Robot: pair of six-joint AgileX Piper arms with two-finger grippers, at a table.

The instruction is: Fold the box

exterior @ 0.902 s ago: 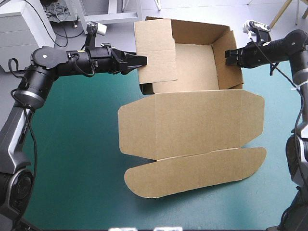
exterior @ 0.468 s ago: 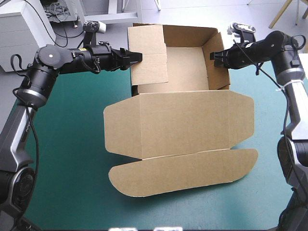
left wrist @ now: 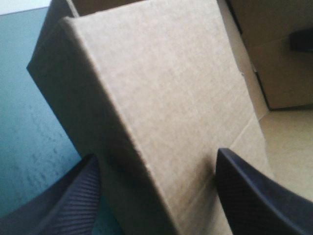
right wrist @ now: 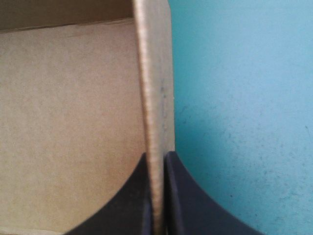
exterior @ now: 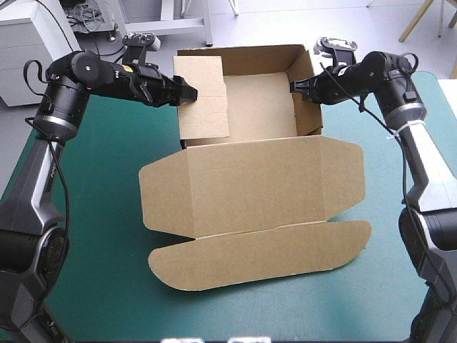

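The brown box point(exterior: 250, 179) is an open tray near the table's far edge, its lid and rounded front flap lying flat toward the front. My left gripper point(exterior: 187, 93) is at the tray's left wall flap point(exterior: 202, 96), which leans inward. In the left wrist view the gripper point(left wrist: 156, 154) is open, its fingers straddling that folded wall point(left wrist: 161, 88). My right gripper point(exterior: 295, 87) is shut on the upright right wall point(exterior: 307, 93). In the right wrist view the gripper point(right wrist: 157, 155) pinches the board edge point(right wrist: 154, 73), with the tray floor point(right wrist: 68, 122) on one side.
The teal-green cover point(exterior: 93, 271) shows to the left, right and front of the lid. The tray's far wall point(exterior: 235, 51) stands close to the table's far edge. The lid's rounded flap point(exterior: 264, 254) reaches toward the front.
Both grippers and the whole box have shifted left. The left wall flap still leans inward over the tray.
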